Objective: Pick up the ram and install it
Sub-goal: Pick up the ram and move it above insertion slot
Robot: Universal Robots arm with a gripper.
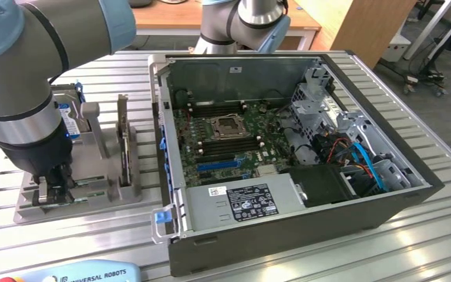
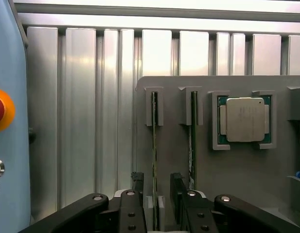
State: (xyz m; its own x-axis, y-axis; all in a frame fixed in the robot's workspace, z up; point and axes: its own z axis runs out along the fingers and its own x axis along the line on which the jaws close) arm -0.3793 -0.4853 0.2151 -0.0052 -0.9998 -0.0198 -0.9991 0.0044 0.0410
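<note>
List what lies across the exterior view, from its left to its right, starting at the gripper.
gripper → upright grey bracket → blue case latch → CPU socket → blue cables

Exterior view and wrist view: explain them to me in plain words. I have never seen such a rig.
The exterior view looks from outside at a robot arm over a slatted metal table. On the table are an open computer case and a grey holder. The wrist view comes from a camera on the arm, looking past its gripper. In the holder stand two thin green memory sticks, the ram and its twin, beside a square silver CPU chip. The gripper's jaws are open, one on each side of the ram. Nothing is held yet.
</note>
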